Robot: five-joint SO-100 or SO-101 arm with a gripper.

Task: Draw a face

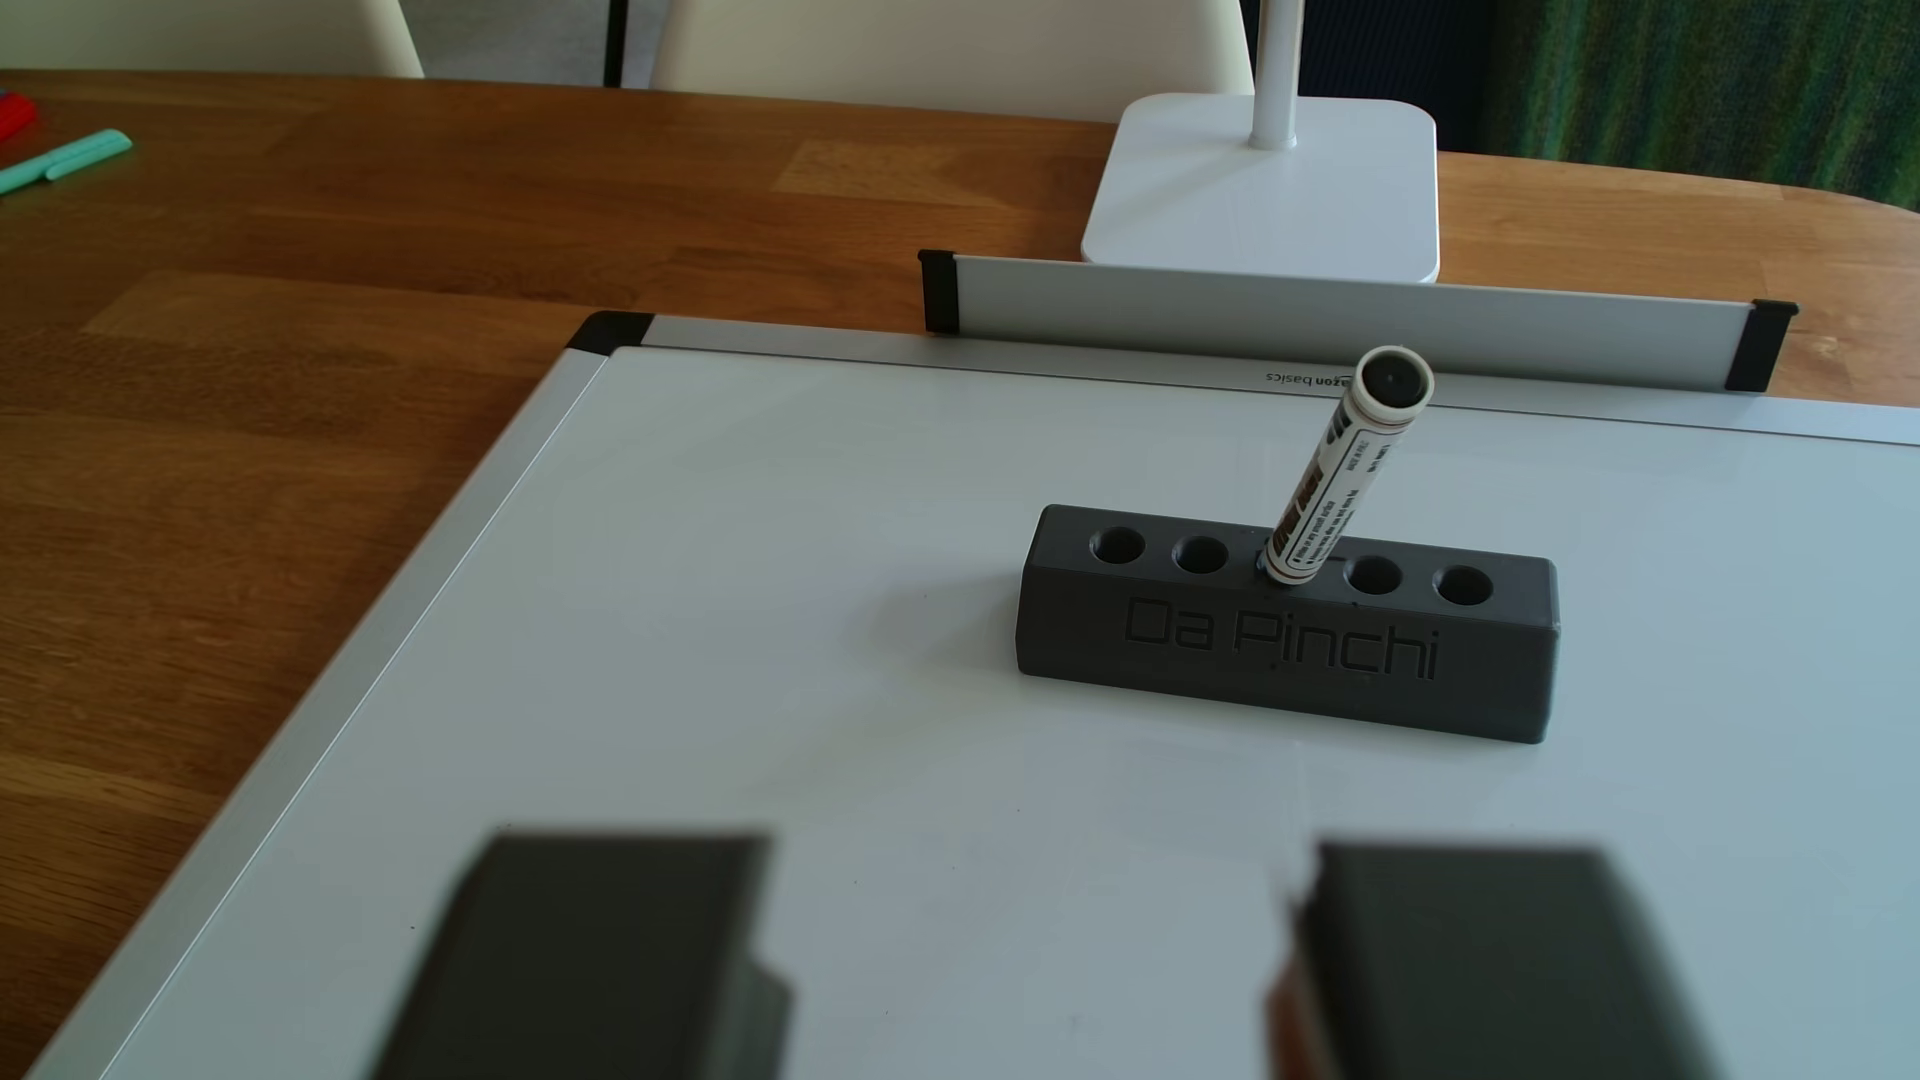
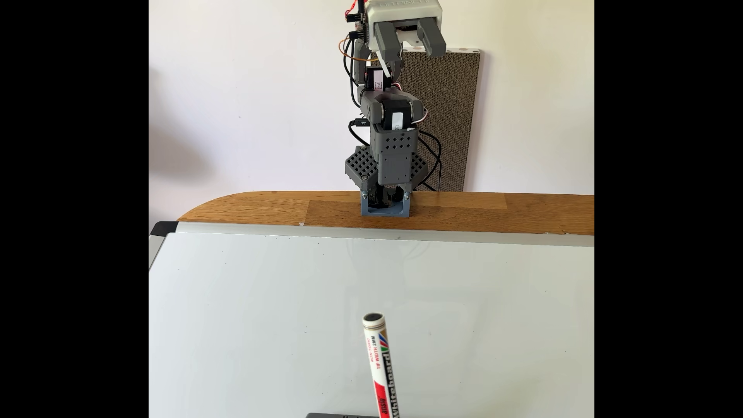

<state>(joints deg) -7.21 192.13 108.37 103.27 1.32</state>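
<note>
Face strokes cannot be made out on the whiteboard (image 2: 281,321); holder (image 2: 341,415) cut off; gripper (image 2: 414,50) jaws wide apart, empty.

The whiteboard marker (image 1: 1340,473) stands tilted in the middle hole of the grey holder (image 1: 1288,644) on the whiteboard (image 1: 727,623).

In the fixed view the grey 3D-printed arm (image 2: 388,120) stands folded upright over its base at the far edge of the wooden tabletop (image 2: 281,207), wrist raised high. Its grey two-finger gripper (image 2: 414,46) hangs from a white housing with the jaws spread wide and nothing between them. In the other view the two blurred dark fingers (image 1: 582,955) sit well apart.
</note>
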